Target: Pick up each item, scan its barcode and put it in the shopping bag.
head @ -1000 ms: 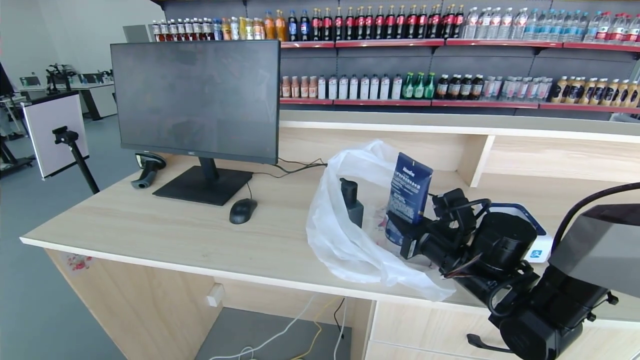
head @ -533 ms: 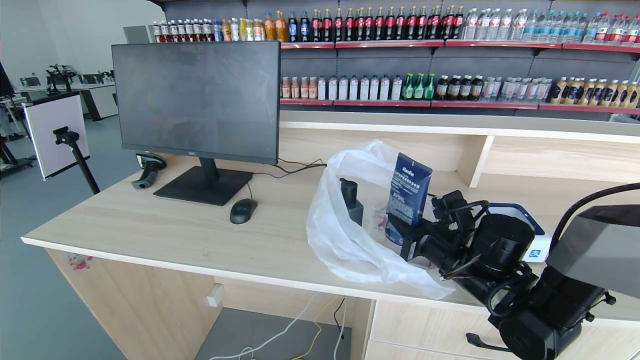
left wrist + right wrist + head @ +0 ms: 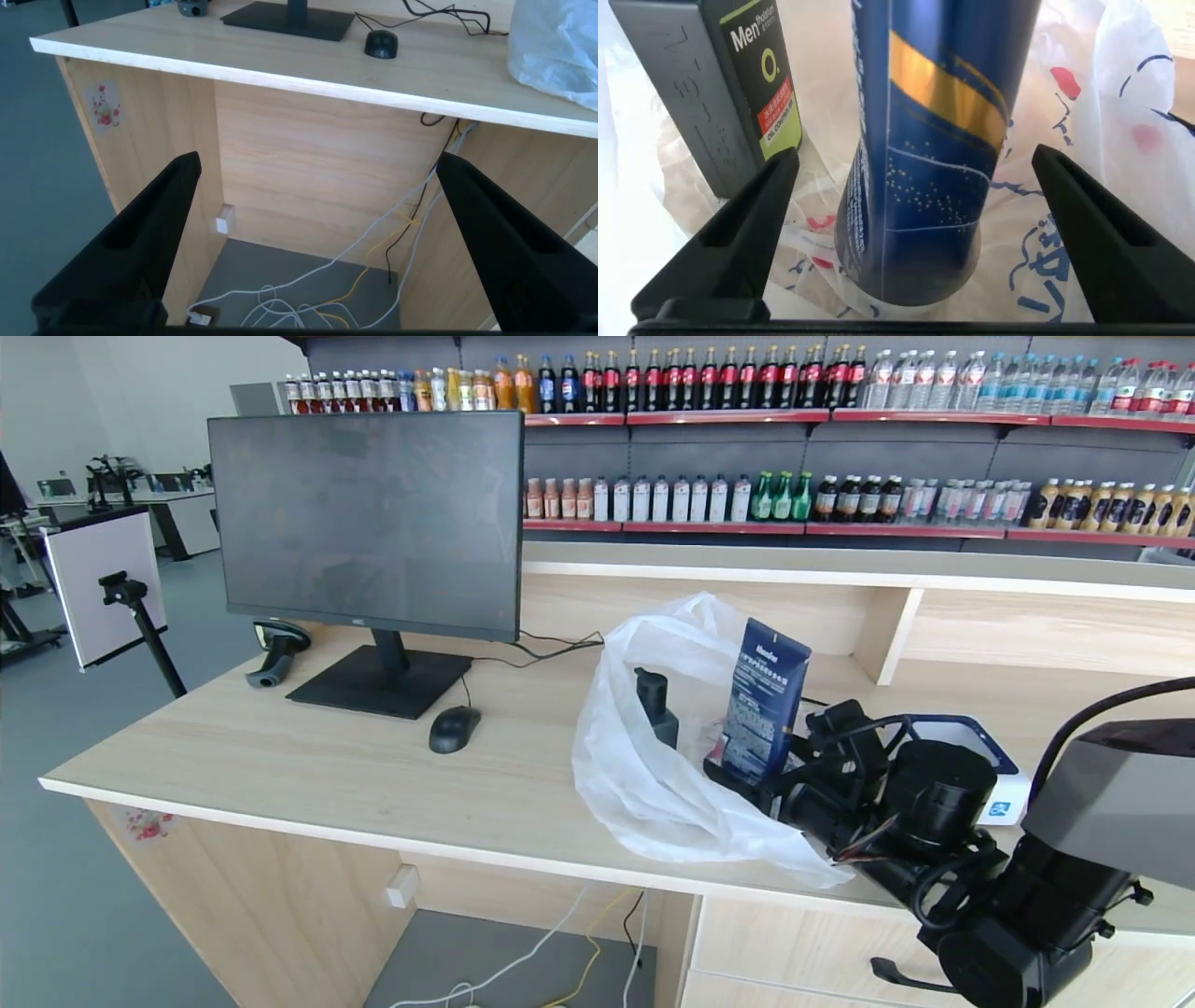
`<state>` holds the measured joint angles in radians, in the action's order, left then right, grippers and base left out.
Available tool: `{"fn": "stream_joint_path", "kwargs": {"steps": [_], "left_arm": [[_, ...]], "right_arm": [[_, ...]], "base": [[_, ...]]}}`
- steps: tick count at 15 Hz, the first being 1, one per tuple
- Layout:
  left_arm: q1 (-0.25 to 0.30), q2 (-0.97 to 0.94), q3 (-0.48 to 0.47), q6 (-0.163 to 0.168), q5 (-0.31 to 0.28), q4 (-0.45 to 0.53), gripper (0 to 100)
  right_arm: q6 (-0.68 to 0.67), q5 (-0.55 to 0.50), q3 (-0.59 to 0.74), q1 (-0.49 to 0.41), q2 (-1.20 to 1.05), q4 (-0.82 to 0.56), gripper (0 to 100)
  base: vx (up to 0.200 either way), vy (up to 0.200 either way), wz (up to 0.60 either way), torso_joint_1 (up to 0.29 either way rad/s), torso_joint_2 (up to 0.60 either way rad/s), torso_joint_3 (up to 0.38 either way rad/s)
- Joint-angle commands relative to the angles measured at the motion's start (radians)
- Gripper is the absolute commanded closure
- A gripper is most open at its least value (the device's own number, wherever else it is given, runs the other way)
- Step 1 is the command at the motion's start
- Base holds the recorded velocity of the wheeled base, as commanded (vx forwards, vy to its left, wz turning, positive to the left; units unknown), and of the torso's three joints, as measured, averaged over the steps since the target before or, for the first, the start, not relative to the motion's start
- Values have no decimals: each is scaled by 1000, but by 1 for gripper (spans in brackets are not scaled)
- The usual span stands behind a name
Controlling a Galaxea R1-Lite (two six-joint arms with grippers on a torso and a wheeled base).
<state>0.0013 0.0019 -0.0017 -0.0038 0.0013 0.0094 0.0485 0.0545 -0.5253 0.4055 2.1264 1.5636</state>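
Right claw (image 3: 913, 168) spread wide around blue pouch (image 3: 934, 131).

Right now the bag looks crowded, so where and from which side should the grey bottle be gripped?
Probably mid-body on the grey bottle, closing across its flat sides, coming in level from the robot's side through the open shopping bag. The bottle stands upright with the blue pouch close on its right.

Shop checkout: drink-bottle shelves (image 3: 840, 439) behind wooden counter (image 3: 373, 756), monitor (image 3: 366, 523), handheld barcode scanner (image 3: 275, 653).
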Motion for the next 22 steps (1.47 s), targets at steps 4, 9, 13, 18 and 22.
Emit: {"fn": "stream_joint_path", "kwargs": {"steps": [4, 9, 13, 18, 22], "left_arm": [[0, 0, 0, -1, 0, 0, 0], [0, 0, 0, -1, 0, 0, 0], [0, 0, 0, -1, 0, 0, 0], [0, 0, 0, -1, 0, 0, 0], [0, 0, 0, -1, 0, 0, 0]], "right_arm": [[1, 1, 59, 3, -123, 7, 0], [1, 1, 163, 68, -310, 7, 0], [1, 1, 300, 88, -487, 7, 0], [25, 1, 493, 102, -720, 7, 0], [56, 1, 525, 125, -961, 7, 0]], "base": [[0, 0, 0, 0, 0, 0], [0, 0, 0, 0, 0, 0], [0, 0, 0, 0, 0, 0], [0, 0, 0, 0, 0, 0], [0, 0, 0, 0, 0, 0]]}}
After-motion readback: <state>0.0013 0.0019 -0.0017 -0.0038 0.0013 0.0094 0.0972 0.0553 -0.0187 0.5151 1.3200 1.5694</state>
